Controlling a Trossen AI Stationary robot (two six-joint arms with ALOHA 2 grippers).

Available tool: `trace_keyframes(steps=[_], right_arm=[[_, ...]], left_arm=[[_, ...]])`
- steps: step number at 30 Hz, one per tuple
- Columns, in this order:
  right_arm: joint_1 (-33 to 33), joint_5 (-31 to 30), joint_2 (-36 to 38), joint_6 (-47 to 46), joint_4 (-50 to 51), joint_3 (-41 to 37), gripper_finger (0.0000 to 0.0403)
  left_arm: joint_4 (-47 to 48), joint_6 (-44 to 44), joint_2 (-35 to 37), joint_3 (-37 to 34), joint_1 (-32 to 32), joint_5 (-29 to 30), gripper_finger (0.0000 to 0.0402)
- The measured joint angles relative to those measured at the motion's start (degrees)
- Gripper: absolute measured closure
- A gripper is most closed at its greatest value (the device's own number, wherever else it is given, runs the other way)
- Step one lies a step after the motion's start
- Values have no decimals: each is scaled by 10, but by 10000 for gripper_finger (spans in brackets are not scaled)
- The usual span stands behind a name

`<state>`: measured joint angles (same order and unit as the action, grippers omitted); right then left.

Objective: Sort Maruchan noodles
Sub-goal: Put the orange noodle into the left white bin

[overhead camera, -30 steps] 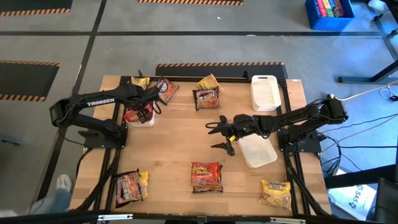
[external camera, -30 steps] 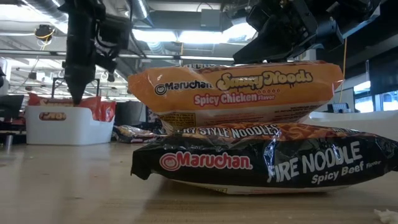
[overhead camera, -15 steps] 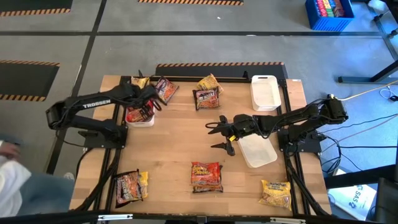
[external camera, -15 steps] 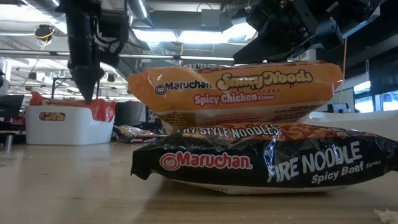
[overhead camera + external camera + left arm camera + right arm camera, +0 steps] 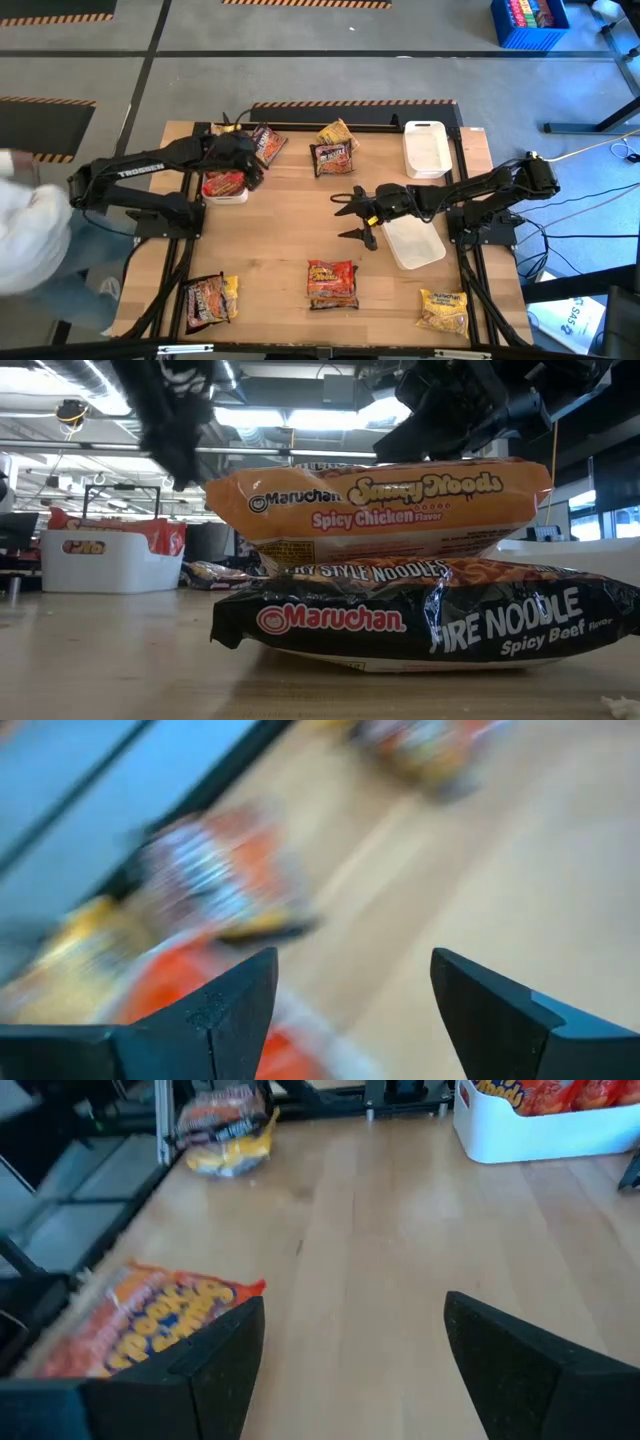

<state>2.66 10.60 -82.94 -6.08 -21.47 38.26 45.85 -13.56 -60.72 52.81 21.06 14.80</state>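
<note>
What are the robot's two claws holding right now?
Nothing. The left gripper is open and empty above the white tray of red packets; the right gripper is open and empty over bare table.

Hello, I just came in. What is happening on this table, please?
A two-armed robot is sorting Maruchan noodle packets into white trays. The left gripper, open and holding nothing, is above the left tray, which already holds red-orange packets. The right gripper waits open over the middle of the table, beside an empty tray. Another empty tray sits at the back. Several packets remain scattered, including a stacked pair at the front.
</note>
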Motion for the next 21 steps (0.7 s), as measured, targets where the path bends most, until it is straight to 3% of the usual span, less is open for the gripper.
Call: trace_keyframes(steps=[4,8,13,21], right_arm=[[12,42,0,-43,19,1,116],[61,34,0,-66,72,1,116],[111,19,0,-109,113,2,116],[172,5,0,-244,131,2,116]], left_arm=[[-121,-14,-1,-18,-67,-84,144],[-224,-47,-22,-47,-154,-96,144],[-309,-96,-59,-74,-248,-84,144],[-338,-177,-150,-90,-364,2,144]])
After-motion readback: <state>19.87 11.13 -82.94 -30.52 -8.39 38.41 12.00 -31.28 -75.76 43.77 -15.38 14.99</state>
